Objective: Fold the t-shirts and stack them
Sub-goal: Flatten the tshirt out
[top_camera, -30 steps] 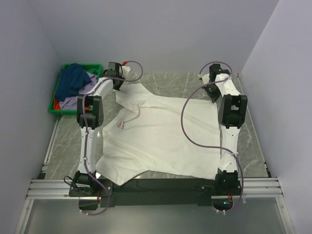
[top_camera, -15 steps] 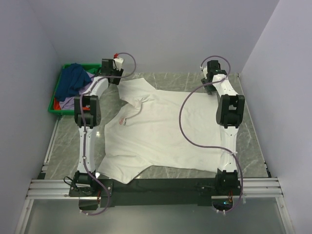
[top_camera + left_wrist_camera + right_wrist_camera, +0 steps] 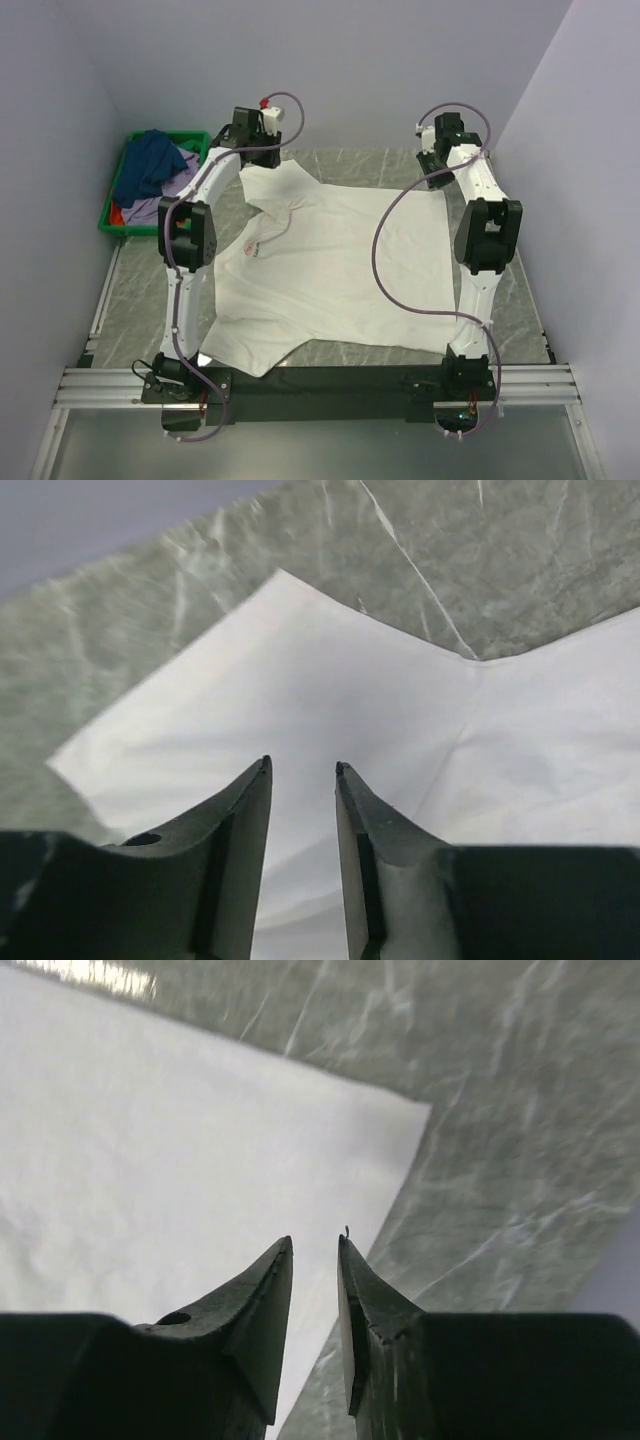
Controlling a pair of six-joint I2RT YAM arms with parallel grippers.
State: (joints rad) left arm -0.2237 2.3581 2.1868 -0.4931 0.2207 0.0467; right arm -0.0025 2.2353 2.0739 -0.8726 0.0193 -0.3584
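Looking down from above: finding the white t-shirt (image 3: 330, 265) lying spread over the tabletop (image 3: 520, 300), collar toward the left arm, small red chest mark (image 3: 250, 252) facing up; seeing the left claw (image 3: 255, 158) hanging over the far left sleeve and the right claw (image 3: 437, 172) hanging by the far right corner of the cloth; noting the green crate (image 3: 112, 222) sitting at the far left, holding the dark blue t-shirt (image 3: 150, 165) heaped over the lavender t-shirt (image 3: 152, 208) and the red t-shirt (image 3: 118, 212).

Looking through the left wrist camera: finding the left claw (image 3: 302, 767) released, fingers standing slightly apart and gripping nothing, hovering above the white sleeve (image 3: 300, 680).

Looking through the right wrist camera: finding the right claw (image 3: 315, 1240) likewise released, its narrow gap holding nothing, hovering over the edge of the white cloth close to a corner, with marbled tabletop showing beyond.
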